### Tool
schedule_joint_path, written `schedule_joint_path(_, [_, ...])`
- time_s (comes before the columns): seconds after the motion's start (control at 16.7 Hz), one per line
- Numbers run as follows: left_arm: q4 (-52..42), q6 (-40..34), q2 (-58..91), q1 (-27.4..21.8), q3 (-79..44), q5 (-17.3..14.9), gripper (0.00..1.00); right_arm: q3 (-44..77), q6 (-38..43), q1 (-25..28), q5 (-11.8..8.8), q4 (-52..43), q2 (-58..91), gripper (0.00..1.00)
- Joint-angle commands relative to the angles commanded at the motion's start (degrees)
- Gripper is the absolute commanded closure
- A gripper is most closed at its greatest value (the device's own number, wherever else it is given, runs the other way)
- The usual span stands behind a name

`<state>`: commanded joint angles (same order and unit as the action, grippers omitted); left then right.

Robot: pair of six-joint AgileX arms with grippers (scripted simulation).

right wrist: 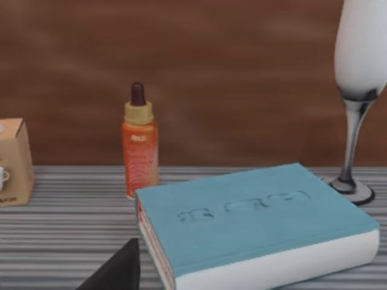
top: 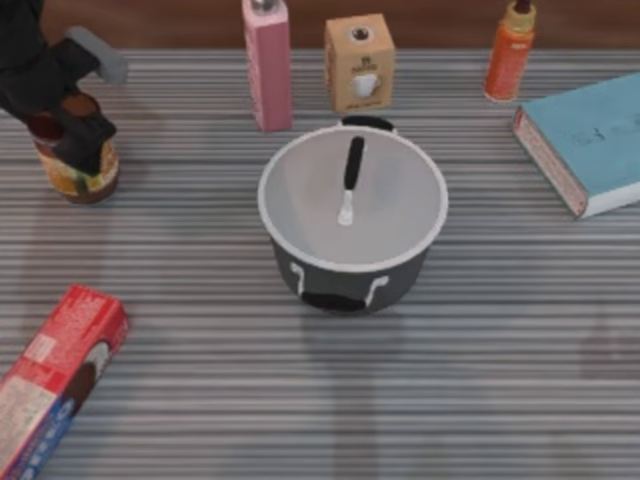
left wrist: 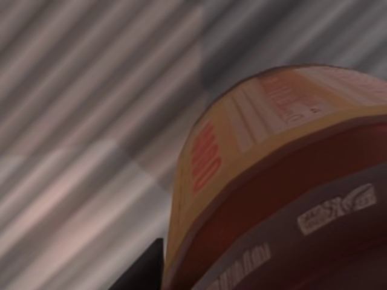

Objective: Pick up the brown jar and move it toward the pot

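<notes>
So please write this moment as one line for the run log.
left gripper: at brown jar, table's left side, grip unclear | pot: centre, lid on, jar well apart from it | right arm: out of top view

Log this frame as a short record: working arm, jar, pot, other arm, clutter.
working arm: left gripper over the jar at the table's far left
jar: upright, left of the pot, apart from it
pot: centre, lid on
other arm: right, not in the top view
clutter: pink carton, tan box, orange bottle, blue book, red box, glass
</notes>
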<state>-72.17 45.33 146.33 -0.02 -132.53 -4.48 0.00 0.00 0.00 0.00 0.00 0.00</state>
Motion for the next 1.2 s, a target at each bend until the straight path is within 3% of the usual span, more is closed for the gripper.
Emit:
schedule_joint_path(0.48, [0.0,0.0,0.0,0.0,0.0,0.0,0.98,0.0,0.0,0.0,0.0,0.0,0.0,0.0])
schedule_joint_path(1.2, [-0.15,-0.03,-2.23,0.26,2.24,0.09,1.0,0.0,0.0,0.0,0.0,0.0,0.0,0.0])
